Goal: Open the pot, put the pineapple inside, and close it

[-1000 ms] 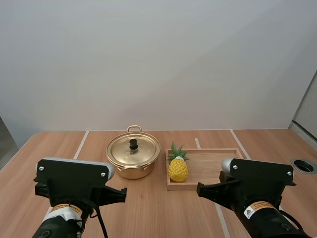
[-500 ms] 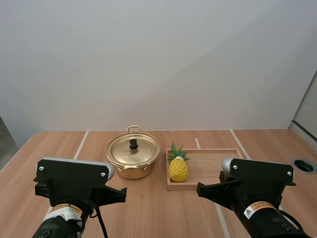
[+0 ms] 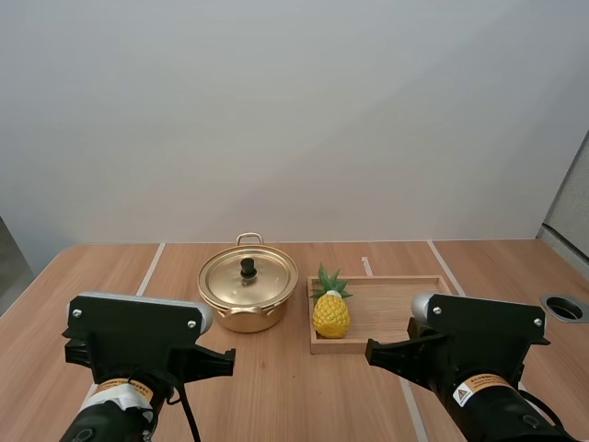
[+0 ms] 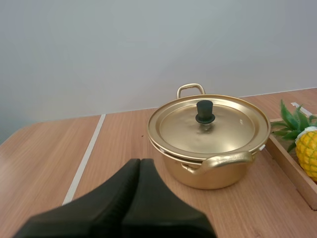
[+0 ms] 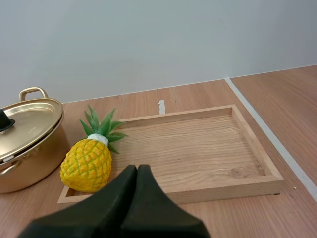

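A gold pot stands on the table with its lid on, a black knob at the lid's centre. To its right a yellow pineapple with green leaves lies in the left end of a wooden tray. My left gripper is shut on nothing, short of the pot on the near side. My right gripper is shut too, in front of the tray's near rim and beside the pineapple. Both arms sit low at the table's near edge.
Pale tape lines run across the wooden table. A round grommet hole sits at the table's right edge. The right part of the tray is bare wood.
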Motion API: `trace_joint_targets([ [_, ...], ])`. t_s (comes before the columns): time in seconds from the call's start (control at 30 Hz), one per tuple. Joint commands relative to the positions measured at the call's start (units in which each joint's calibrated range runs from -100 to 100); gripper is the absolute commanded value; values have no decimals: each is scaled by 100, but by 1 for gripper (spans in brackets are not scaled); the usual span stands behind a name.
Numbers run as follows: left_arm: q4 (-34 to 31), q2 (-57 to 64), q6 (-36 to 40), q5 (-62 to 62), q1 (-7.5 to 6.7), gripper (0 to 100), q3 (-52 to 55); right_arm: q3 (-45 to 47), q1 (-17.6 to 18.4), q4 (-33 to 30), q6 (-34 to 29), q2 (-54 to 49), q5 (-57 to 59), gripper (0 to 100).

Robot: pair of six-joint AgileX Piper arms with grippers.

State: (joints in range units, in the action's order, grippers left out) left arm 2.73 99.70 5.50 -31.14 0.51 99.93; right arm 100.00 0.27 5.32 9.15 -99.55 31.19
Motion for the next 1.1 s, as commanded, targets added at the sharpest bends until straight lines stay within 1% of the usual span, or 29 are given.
trace_joint_targets([
  [0.0,-42,30,37,193,-2,0,7,0,-20,-48,16,-45,-10,0],
  [0.43,-42,30,37,193,-2,0,7,0,-20,-35,16,-45,-10,0],
  [0.63,-42,30,37,193,-2,0,7,0,-20,406,16,-45,-10,0],
  [0.9,-42,30,37,193,-2,0,7,0,-20,418,16,-45,-10,0],
  [1.07,1,30,37,193,-2,0,7,0,-20,415,16,-45,-277,0],
])
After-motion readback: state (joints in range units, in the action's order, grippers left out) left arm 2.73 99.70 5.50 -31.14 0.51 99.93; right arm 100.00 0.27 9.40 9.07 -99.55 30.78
